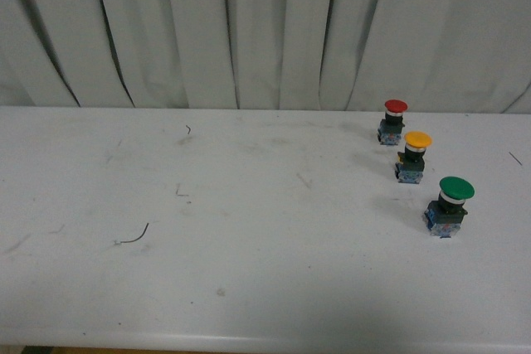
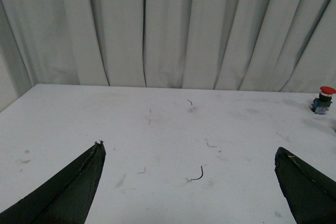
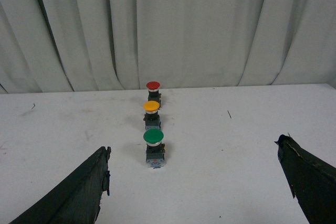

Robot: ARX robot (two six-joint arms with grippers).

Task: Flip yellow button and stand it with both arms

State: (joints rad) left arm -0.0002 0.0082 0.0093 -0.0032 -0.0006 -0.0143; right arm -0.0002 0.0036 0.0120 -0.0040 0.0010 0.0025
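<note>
The yellow button (image 1: 417, 156) is seen upright btwn red button (image 1: 395, 120) and green button (image 1: 449, 205) on the table (image 1: 249, 205). Left gripper (image 2: 190, 163) and right gripper (image 3: 194, 169) fingers are spread wide apart, nothing held.

Dim, flat, greenish light; soft focus, faint shadows.

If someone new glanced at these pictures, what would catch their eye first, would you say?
Three push buttons stand upright in a diagonal row on the right of the white table: the red button farthest back, the yellow button in the middle, the green button nearest. The left gripper and right gripper are both open, holding nothing.
</note>
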